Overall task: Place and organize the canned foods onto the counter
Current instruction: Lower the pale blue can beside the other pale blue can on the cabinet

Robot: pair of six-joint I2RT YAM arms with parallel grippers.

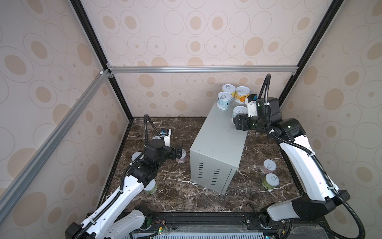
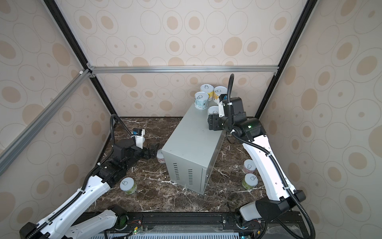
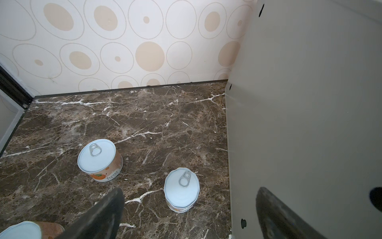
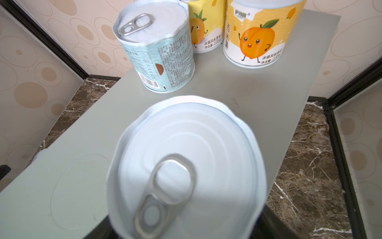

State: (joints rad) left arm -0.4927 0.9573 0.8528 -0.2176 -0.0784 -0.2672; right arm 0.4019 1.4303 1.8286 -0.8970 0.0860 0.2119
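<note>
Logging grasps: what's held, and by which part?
Left end effector: nothing. Right end effector: beside a can on the counter; hold cannot be told.

Left arm (image 1: 115, 196) low, left jaws spread wide, right arm (image 1: 299, 161) raised

4 short silver-lidded cans (image 1: 224, 100) upright at far end of tall pale-grey metal counter (image 1: 217, 136) | 6 cans (image 1: 268, 166) upright either side of base

two top views high overhead, same scene, wrist views near counter (image 3: 310, 103)
</note>
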